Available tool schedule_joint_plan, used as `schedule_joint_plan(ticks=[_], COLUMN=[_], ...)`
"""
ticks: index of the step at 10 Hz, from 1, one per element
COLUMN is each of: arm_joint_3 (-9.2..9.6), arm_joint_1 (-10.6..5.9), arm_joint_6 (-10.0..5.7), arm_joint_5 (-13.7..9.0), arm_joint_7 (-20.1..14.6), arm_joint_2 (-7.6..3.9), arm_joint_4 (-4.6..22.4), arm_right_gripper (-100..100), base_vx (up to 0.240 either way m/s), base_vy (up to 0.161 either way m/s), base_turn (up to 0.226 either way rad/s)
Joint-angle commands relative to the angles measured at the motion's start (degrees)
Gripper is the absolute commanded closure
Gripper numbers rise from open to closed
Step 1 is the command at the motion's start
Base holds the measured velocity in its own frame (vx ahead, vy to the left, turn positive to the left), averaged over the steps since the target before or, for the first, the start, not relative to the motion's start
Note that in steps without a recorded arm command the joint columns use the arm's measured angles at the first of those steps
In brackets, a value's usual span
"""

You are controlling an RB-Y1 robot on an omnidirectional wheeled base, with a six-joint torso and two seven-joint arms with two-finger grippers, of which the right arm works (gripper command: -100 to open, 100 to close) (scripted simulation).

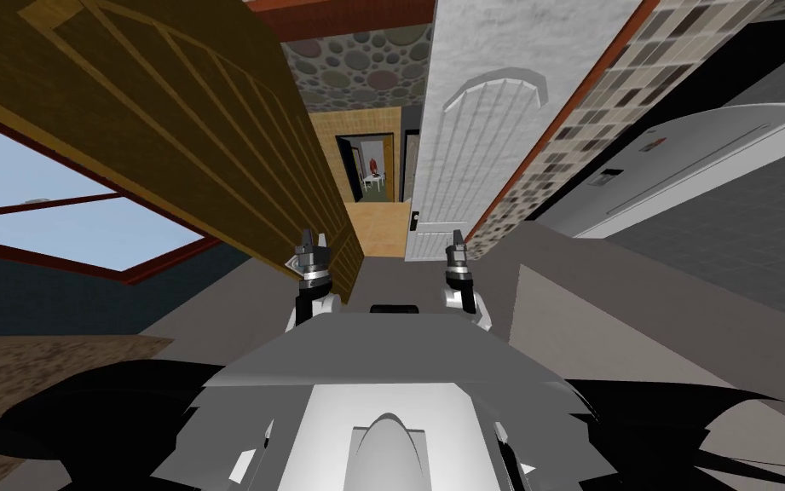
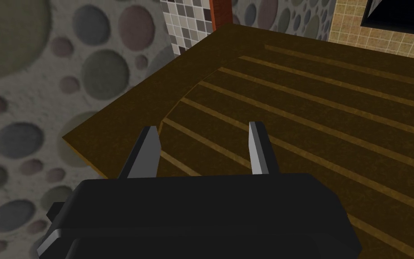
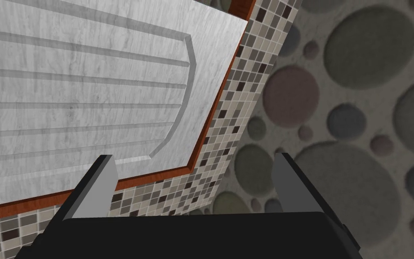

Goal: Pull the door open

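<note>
brown slatted wooden door (image 1: 169, 128) stands swung wide just ahead of our left gripper (image 1: 314, 235), which like our right gripper (image 1: 457, 235) is spread and empty, so we judge the pull largely done.

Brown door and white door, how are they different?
The brown door is dark wood with golden stripes; the white door is pale. The brown door stands swung out on my left; the white door sits flat in its red-brown frame on my right. Both have an arched, ribbed panel.
</note>
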Motion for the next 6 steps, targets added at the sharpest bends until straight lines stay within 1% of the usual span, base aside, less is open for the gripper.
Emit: schedule_joint_plan(ticks=[1, 6], arm_joint_3=[-0.24, -0.92], arm_joint_1=[-1.15, -4.89], arm_joint_6=[0.14, 1.68], arm_joint_5=[-0.31, -1.25], arm_joint_7=[-0.24, -0.94], arm_joint_2=[-0.16, -0.57], arm_joint_4=[2.44, 9.08], arm_right_gripper=[-100, -100], base_vx=[0.109, 0.101], base_vy=[0.003, -0.002], base_turn=[0.009, 0.014])
